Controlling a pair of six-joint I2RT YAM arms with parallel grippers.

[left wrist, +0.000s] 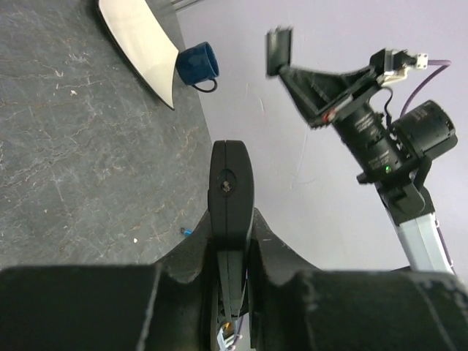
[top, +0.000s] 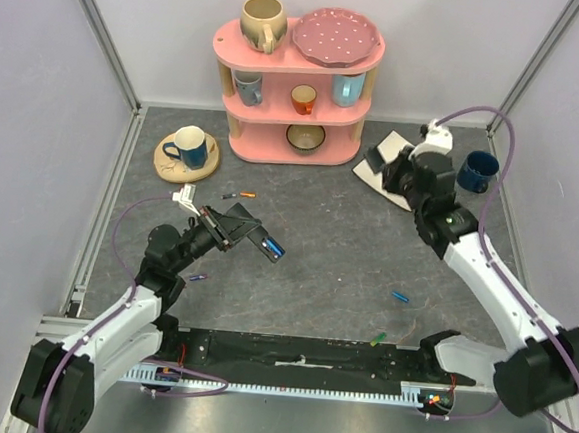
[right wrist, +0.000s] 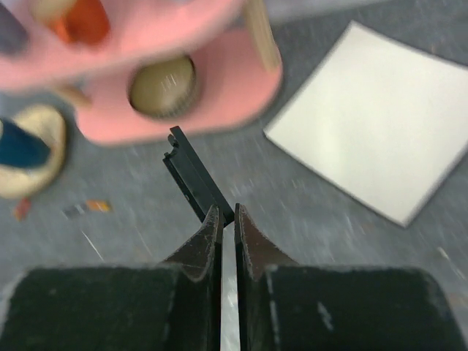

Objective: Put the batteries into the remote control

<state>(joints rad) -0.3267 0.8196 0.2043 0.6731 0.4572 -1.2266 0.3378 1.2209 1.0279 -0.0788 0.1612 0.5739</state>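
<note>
Clamping the remote control point(top: 253, 236) at lower left of the top view, the left gripper point(top: 226, 230) is nearly closed on it and holds it above the bench point(top: 329, 230), with something blue at its free end. Loose batteries lie apart on the bench: an orange battery point(top: 245, 194) at upper centre, a blue battery point(top: 401, 296) and a green battery point(top: 378, 337) at lower right. At upper right, the right gripper point(right wrist: 227, 219) pinches a thin black strip point(right wrist: 191, 179), likely the cover, its jaws nearly together. With both grippers occupied, neither can fetch a battery. The strip, pinched by one end only, may twist or drop. No brand, label or writing is readable.
</note>
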